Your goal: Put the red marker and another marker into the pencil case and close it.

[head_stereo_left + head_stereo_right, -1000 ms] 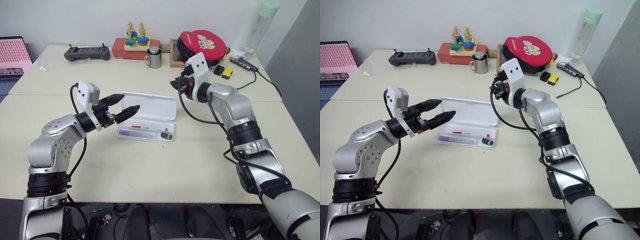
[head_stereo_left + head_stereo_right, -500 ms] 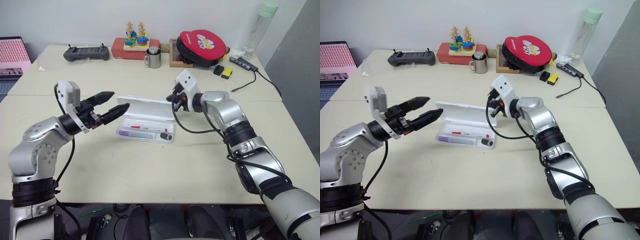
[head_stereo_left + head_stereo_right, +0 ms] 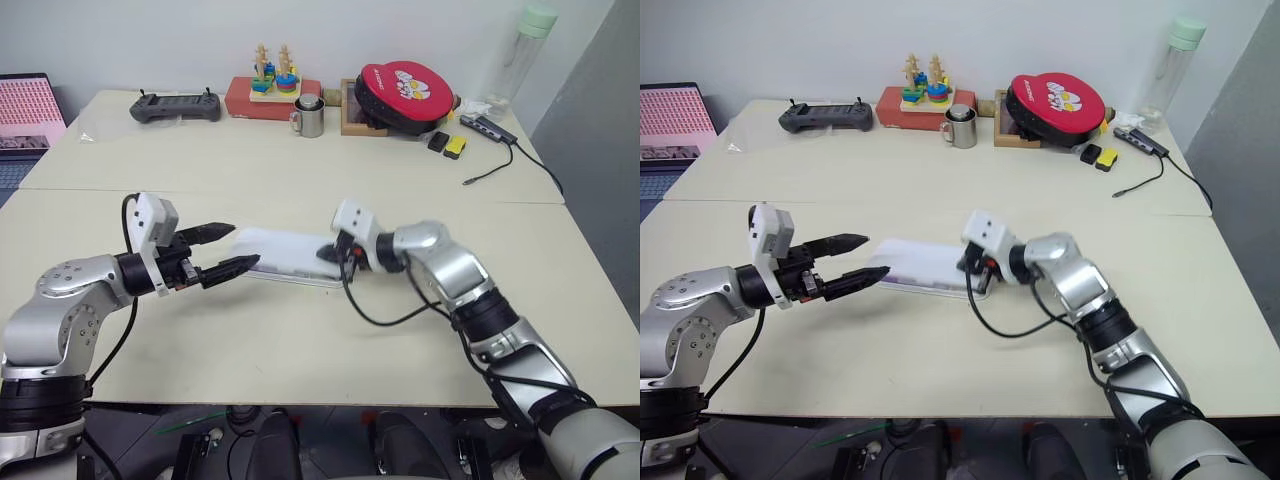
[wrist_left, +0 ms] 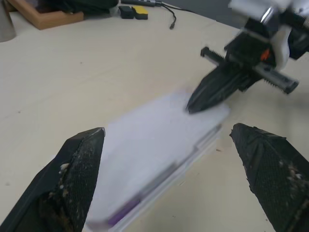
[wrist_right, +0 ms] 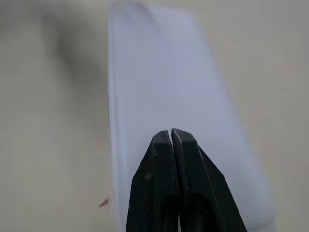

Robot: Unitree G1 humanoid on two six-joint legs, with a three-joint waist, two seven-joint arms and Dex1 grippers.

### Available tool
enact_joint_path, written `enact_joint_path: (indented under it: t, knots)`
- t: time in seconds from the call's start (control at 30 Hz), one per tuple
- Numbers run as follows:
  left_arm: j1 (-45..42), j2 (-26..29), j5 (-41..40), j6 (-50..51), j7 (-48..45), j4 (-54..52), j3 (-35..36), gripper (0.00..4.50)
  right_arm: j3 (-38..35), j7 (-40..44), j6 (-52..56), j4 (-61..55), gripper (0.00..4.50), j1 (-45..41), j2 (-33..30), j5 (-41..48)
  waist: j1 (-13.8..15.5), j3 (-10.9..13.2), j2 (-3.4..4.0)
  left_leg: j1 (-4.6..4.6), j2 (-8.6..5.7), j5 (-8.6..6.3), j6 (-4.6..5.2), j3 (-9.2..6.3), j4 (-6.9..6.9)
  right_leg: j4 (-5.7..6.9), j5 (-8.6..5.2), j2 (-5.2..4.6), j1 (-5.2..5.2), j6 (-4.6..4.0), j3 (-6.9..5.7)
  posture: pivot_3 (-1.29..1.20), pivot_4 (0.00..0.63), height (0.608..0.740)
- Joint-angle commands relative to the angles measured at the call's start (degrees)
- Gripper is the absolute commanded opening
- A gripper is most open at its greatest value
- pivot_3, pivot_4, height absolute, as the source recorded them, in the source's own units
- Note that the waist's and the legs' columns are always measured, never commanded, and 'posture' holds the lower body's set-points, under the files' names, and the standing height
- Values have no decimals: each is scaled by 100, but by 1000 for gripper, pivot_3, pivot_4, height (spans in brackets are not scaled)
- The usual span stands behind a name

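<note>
Lid pressed down, not yet latched.
Right gripper (image 3: pixel 971 262), fingers together, is set on case (image 3: pixel 925 268); left gripper (image 3: pixel 865 259), spread, lies beside its opposite end.

My arms are brushed silver metal, built of rounded segments with black bands at the joints and small screws ringing my left shoulder housing. Each wrist carries a white boxy camera block. Black cables loop loose beside both forearms. My left gripper (image 3: pixel 223 250) and right gripper (image 5: pixel 172 133) end in tapered, scuffed black fingers.
</note>
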Motion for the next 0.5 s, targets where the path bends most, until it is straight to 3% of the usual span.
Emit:
enact_joint_path:
  t: [0.03, 0.2, 0.4, 0.5]
  knots:
    - [21, 45, 80, -63, -19, -162, -54, 4500, 172, -173, 73, 11, 50, 163, 22, -240, -3, -3, -5, 4, 3, 0, 0, -1, 0, 0, 0, 2, 3, 0, -1, 0, 150, 740]
    - [3, -11, 145, -103, 113, -133, -50, 4500, 80, -266, 52, -100, 50, 309, 72, -191, -2, -4, -7, 19, 3, 0, 0, 0, 0, 0, 0, 2, 15, 1, 0, 0, 150, 740]
    - [-248, -223, 371, -122, 789, 250, 73, 4500, -1061, -469, 188, -900, 50, 574, 315, 736, 3, -3, -5, 14, 2, 0, 0, 0, 0, -1, 0, 2, 13, 1, 2, 0, 150, 740]
    - [-502, -837, 430, 17, 1780, 526, 197, 4500, -2182, -914, 529, -1550, 573, 1154, -96, 1116, 126, -4, -7, 5, -2, 0, 0, -3, 1, -2, 0, -1, 11, 2, -2, 0, 150, 740]
